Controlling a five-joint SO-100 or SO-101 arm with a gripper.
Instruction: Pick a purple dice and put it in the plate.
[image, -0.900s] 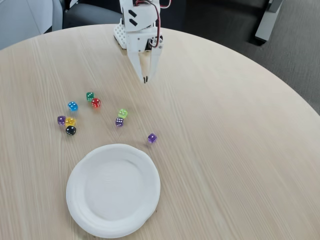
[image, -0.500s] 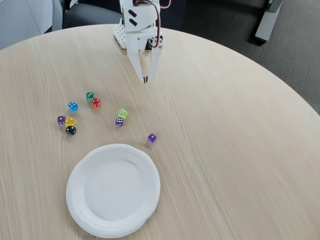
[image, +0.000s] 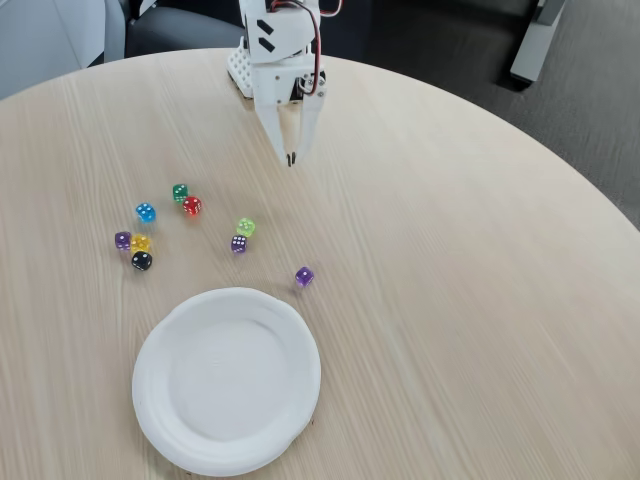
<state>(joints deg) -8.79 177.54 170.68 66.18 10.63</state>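
**dice_watcher:** Since the fixed view looks down from the near edge, the plate (image: 227, 380) is met first, low and left of centre on the pale wooden table (image: 470, 300). Nothing is seen lying in it. Just beyond its upper right rim, close but apart from it, the purple dice (image: 304, 277) is found sitting alone on the wood.

**so100_tinkerer:** And the other dice, where are those seen?

**dice_watcher:** Further back and to the left. A second purple die (image: 239, 244) is placed touching or nearly touching a lime die (image: 246, 227). Off to the left, a tight little group is formed by a third purple die (image: 123, 240), a yellow die (image: 141, 243) and a black die (image: 142, 261). Behind those, a blue die (image: 146, 212), a green die (image: 180, 192) and a red die (image: 192, 206) are scattered.

**so100_tinkerer:** Gripper state?

**dice_watcher:** The gripper (image: 290, 158) is held at the far side, pointing down toward the table, well apart from every die. The jaws are seen closed to a point, with nothing between them. The white arm (image: 278, 45) is seen rising behind it at the table's far edge.
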